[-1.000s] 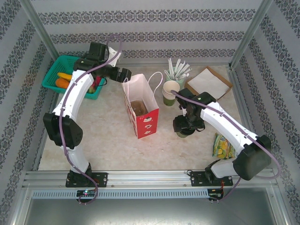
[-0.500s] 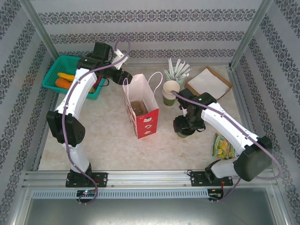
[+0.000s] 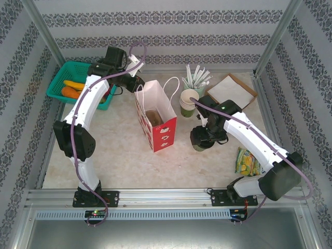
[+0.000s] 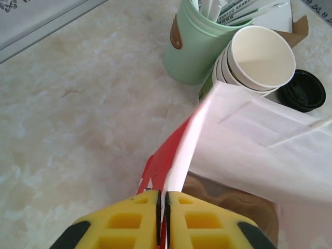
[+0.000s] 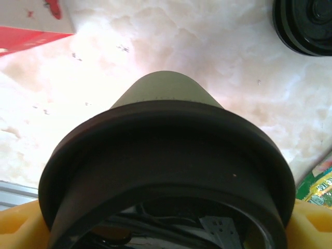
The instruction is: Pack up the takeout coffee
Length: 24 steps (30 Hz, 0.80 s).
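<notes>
So the right end effector (image 3: 202,139) is clamped on the lidded top of the small dark-green paper cup (image 5: 165,91), with yellow pads (image 5: 18,231) either side of the glossy black plastic lid (image 5: 166,155); the cup's just right of the red-and-white paper bag (image 3: 155,116), and I can't tell if it's off the marbled counter (image 3: 114,150). Meanwhile the left end effector (image 4: 162,218) is pinched together on the bag's thin white rim, holding the mouth open. Looks like the carry step to me; next it needs to lift over the rim, then go down upright into the brownish cup tray inside; the paper's flimsy, so go gently.
</notes>
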{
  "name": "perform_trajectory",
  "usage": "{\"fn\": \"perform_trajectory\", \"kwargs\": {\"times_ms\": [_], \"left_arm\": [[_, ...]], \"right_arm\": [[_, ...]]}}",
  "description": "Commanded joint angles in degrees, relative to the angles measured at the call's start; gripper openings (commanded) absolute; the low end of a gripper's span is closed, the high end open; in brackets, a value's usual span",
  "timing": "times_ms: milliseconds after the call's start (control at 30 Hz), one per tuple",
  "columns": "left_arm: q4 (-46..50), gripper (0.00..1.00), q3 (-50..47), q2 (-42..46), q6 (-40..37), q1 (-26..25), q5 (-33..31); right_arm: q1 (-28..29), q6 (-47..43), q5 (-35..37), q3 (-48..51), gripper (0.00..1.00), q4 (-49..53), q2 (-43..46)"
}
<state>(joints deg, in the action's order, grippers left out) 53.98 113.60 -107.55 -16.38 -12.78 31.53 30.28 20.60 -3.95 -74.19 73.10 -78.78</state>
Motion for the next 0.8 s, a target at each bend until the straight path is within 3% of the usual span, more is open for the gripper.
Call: {"fn": "perform_trajectory", "kwargs": {"times_ms": [0, 67, 567, 767], "left_arm": [[-3.2, 0.04, -1.8, 3.4, 2.8, -1.0, 0.7], [-3.2, 0.00, -2.0, 3.7, 4.2, -1.2, 0.8], [-2.5, 0.00, -2.3, 3.4, 15.3, -4.5, -3.6], [-0.2, 0.00, -2.0, 4.1, 16.9, -6.4, -7.4]], "right_arm": [[0.7, -1.9, -2.4, -3.1, 0.41, 3.0, -0.2], [0.6, -2.6, -3.3, -5.0, 0.41, 4.5, -0.2], [0.7, -3.8, -7.9, -29.2, 0.40, 22.1, -0.9], [4.3, -3.3, -8.5, -45.0, 0.40, 26.2, -4.8]]}}
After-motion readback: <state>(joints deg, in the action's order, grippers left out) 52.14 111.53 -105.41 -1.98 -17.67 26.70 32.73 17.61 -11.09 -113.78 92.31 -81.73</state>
